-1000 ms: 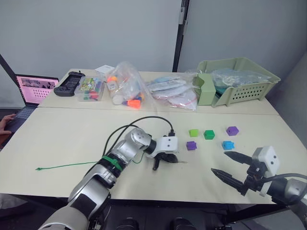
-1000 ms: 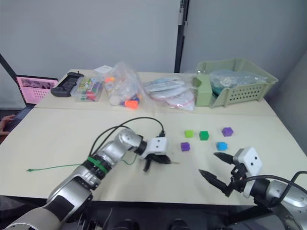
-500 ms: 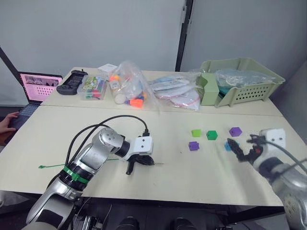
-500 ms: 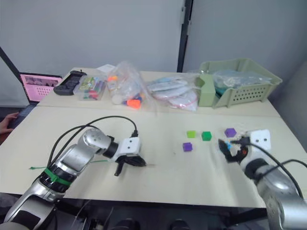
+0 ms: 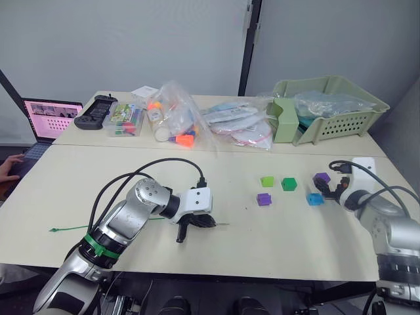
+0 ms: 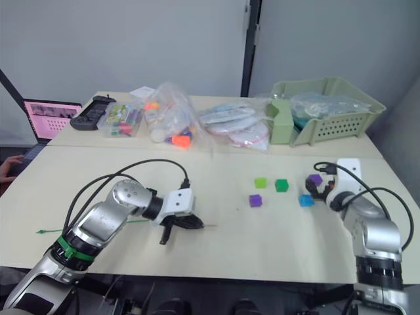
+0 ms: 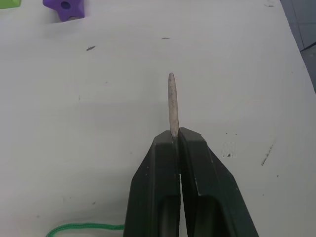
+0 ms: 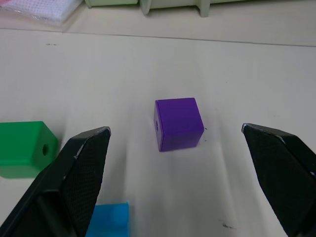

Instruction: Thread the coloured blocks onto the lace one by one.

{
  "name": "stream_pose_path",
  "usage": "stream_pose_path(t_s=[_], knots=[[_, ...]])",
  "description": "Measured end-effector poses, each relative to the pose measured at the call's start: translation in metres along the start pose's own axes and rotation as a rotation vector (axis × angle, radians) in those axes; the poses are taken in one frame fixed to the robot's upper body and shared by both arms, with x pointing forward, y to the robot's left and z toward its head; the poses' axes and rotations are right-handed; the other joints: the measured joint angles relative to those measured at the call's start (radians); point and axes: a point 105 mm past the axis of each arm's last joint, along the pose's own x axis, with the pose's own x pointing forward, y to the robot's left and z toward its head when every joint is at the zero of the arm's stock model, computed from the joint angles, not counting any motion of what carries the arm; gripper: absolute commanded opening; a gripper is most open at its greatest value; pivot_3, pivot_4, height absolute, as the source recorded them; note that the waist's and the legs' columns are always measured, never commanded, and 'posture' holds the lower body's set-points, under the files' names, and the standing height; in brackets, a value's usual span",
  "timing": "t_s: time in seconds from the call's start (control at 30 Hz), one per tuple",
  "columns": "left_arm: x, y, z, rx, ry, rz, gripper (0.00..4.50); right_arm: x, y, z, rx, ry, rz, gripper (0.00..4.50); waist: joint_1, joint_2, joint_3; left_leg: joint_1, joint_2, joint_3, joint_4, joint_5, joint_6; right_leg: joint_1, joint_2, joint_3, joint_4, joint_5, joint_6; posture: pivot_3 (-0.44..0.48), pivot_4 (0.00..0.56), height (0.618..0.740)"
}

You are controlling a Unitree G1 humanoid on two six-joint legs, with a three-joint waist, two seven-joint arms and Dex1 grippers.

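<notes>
Five coloured blocks lie right of the table's centre: lime green (image 5: 266,181), dark green (image 5: 287,184), purple (image 5: 321,178), a second purple (image 5: 264,199) and bright blue (image 5: 314,199). My left gripper (image 5: 209,224) is shut on the lace's stiff pale tip (image 7: 172,98), which sticks out past the fingertips and points toward the blocks. The thin green lace (image 5: 72,228) trails off to the left across the table. My right gripper (image 5: 333,190) is open just right of the blue block. The far purple block (image 8: 178,123) sits ahead between its fingers, untouched.
At the table's back stand a pale green basket (image 5: 328,108), clear bags of toys (image 5: 174,118), a box of coloured items (image 5: 123,120) and a black controller (image 5: 97,105). A laptop (image 5: 49,119) and a person's hand (image 5: 6,168) are at the far left.
My right gripper has swung from the table's front edge up to the blocks, beside the blue and purple ones. My left gripper, still holding the lace tip, has shifted a little leftward.
</notes>
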Motion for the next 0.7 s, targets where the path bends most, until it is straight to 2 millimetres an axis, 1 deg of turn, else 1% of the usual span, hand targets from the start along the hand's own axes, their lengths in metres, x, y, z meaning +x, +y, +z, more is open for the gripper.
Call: stream_pose_path(t_s=[0.13,0.2,0.27,0.37,0.4,0.43,0.53,0.57,0.7], knots=[[0.0,-0.002,-0.002,-0.002,0.001,-0.001,0.02,0.013,-0.001,0.003,-0.008,0.01,0.002,4.5,-0.001,0.0,0.0,0.0,0.0,0.0,0.0,0.0,0.0,0.0,0.0,0.0,0.0,0.0,0.0,0.0,0.15,0.74],[0.001,-0.003,-0.002,-0.003,0.001,-0.002,0.02,0.02,-0.004,0.002,-0.011,0.019,-0.014,4.5,-0.001,0.0,0.0,0.0,0.0,0.0,0.0,0.0,0.0,0.0,0.0,0.0,0.0,0.0,0.0,0.0,0.15,0.74],[0.001,-0.003,-0.002,-0.003,0.002,0.002,0.0,0.024,-0.009,-0.004,0.004,0.041,-0.03,4.0,0.001,0.0,0.0,0.0,0.0,0.0,0.0,0.0,0.0,0.0,0.0,0.0,0.0,0.0,0.0,0.0,0.15,0.74],[0.0,-0.003,-0.003,-0.003,0.006,0.006,0.0,0.026,-0.013,-0.014,0.02,0.073,-0.043,3.06,0.0,0.0,0.0,0.0,-0.001,0.0,0.0,0.0,0.0,0.0,-0.001,0.0,0.0,0.0,0.0,0.0,0.15,0.74],[0.0,-0.003,-0.003,-0.003,0.008,0.007,0.0,0.027,-0.013,-0.016,0.023,0.077,-0.041,2.58,-0.001,0.0,0.0,0.0,-0.001,0.0,0.0,0.0,0.0,0.0,-0.001,0.0,0.0,0.0,0.0,0.0,0.15,0.74],[-0.001,-0.003,-0.003,-0.003,0.008,0.007,0.0,0.027,-0.013,-0.017,0.024,0.078,-0.038,2.33,-0.001,0.0,0.0,0.0,0.0,0.0,0.0,0.0,0.0,0.0,-0.001,0.0,0.0,0.0,0.0,0.0,0.15,0.74],[-0.001,-0.003,-0.003,-0.004,0.008,0.007,0.0,0.029,-0.01,-0.013,0.033,0.056,-0.021,1.24,-0.003,0.0,0.0,0.0,0.0,0.0,0.0,0.0,0.0,0.0,-0.001,0.0,0.0,0.0,0.0,0.0,0.15,0.74],[-0.001,-0.003,-0.003,-0.003,0.008,0.007,0.0,0.03,-0.01,-0.011,0.037,0.046,-0.017,1.13,-0.004,0.0,0.0,0.0,0.0,0.0,0.0,0.0,0.0,0.0,0.0,0.0,0.0,0.0,0.0,0.0,0.15,0.74],[-0.001,-0.003,-0.003,-0.003,0.007,0.007,0.0,0.03,-0.007,-0.002,0.049,0.011,0.0,1.13,-0.006,0.0,0.0,0.0,0.0,0.0,0.0,0.0,0.0,0.0,0.0,0.0,0.0,0.0,0.0,0.0,0.15,0.74]])
